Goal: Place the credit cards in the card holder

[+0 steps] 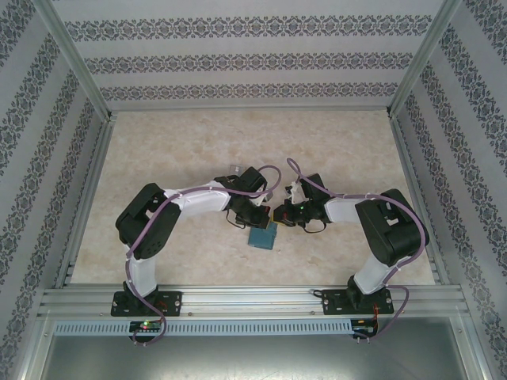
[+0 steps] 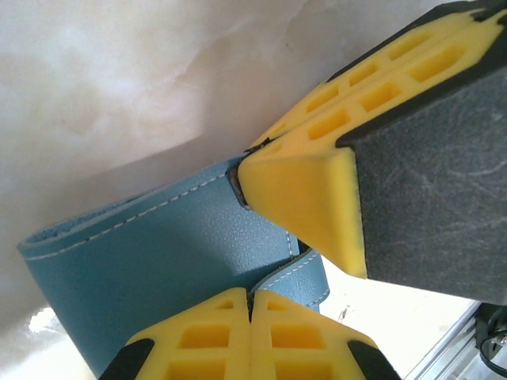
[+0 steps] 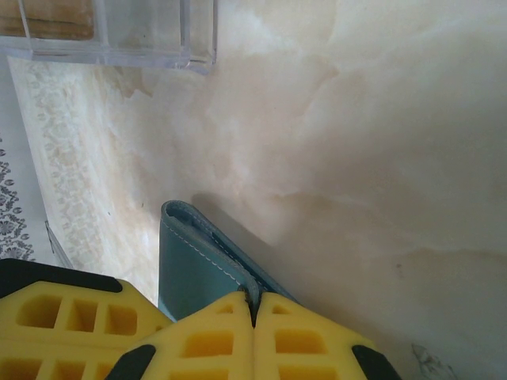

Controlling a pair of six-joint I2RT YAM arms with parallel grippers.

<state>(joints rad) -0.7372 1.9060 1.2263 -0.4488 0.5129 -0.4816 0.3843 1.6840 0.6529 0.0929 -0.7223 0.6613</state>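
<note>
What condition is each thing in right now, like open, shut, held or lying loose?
card holder: held, pinched by both claws at once.
left claw: shut on a stitched edge of the card holder.
right claw: shut on another edge of the card holder.
clear box: resting on the table, untouched, something tan inside.

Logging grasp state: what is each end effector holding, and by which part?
Both hold the card holder: the left end effector pinches one flap's stitched edge, the right end effector the other flap's edge.
</note>
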